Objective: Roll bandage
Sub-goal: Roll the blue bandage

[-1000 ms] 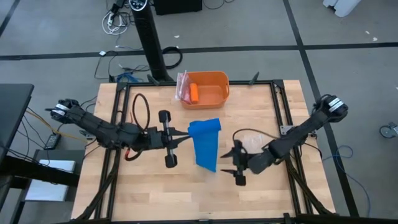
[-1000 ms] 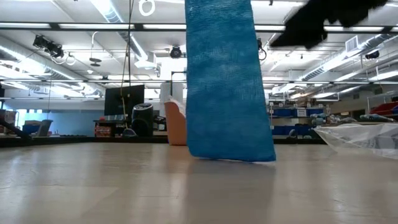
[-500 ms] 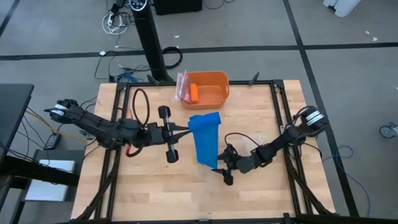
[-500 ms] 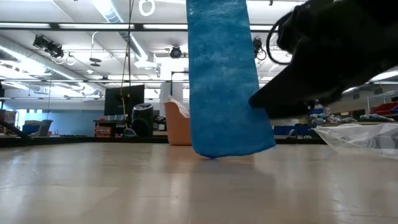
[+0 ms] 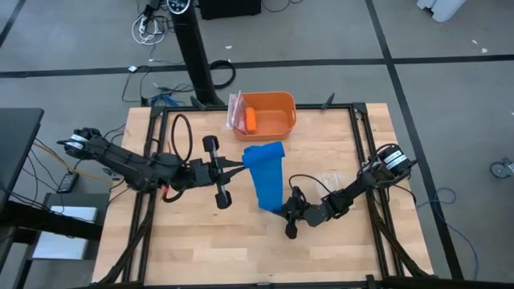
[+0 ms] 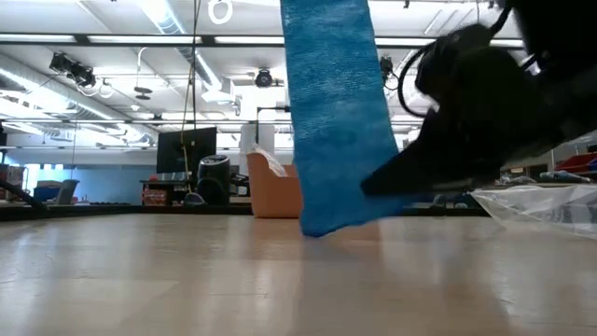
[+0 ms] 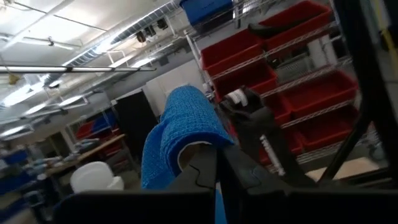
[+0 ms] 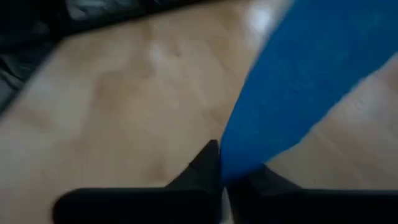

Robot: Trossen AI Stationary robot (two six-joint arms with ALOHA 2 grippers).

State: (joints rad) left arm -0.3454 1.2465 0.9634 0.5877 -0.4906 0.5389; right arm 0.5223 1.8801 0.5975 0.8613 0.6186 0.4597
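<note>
The bright blue bandage [image 5: 267, 178] hangs as a long strip over the middle of the table, also seen in the low view [image 6: 331, 103]. My left gripper [image 5: 238, 167], reaching in from the table's left, is shut on its upper end. My right gripper [image 5: 284, 211], coming from the table's right, is shut on its lower end, close above the tabletop. Whether the strip's lowest tip [image 6: 317, 230] touches the wood, I cannot tell. My left gripper holds the bandage's upper end [image 7: 184, 127], which is a hollow roll, held at its end by the shut fingers [image 7: 211, 167]. The fingers come level from the table's left. The strip hangs down from them, lifted high over the table. My right gripper pinches the bandage's lower end at its edge [image 8: 239, 163] between its two fingers [image 8: 208, 163]. The fingers come low and nearly level from the table's right [image 6: 373, 184]. The lower corner is drawn toward the gripper, and the strip runs up from there to the other arm.
An orange bin [image 5: 281, 103] at the table's far middle holds a small orange cylinder [image 5: 250, 120] and a plastic packet [image 5: 234, 111]. A crinkly clear bag [image 6: 546, 203] lies on the table to the right, near my right arm. Black frame rails [image 5: 363, 136] border the table.
My right gripper has moved toward the table's left, down to the bandage's lower end, and has shut on it. The strip's bottom edge, broad and flat before, is now gathered narrower and drawn toward that gripper. Its upper end has stayed in the left gripper.
</note>
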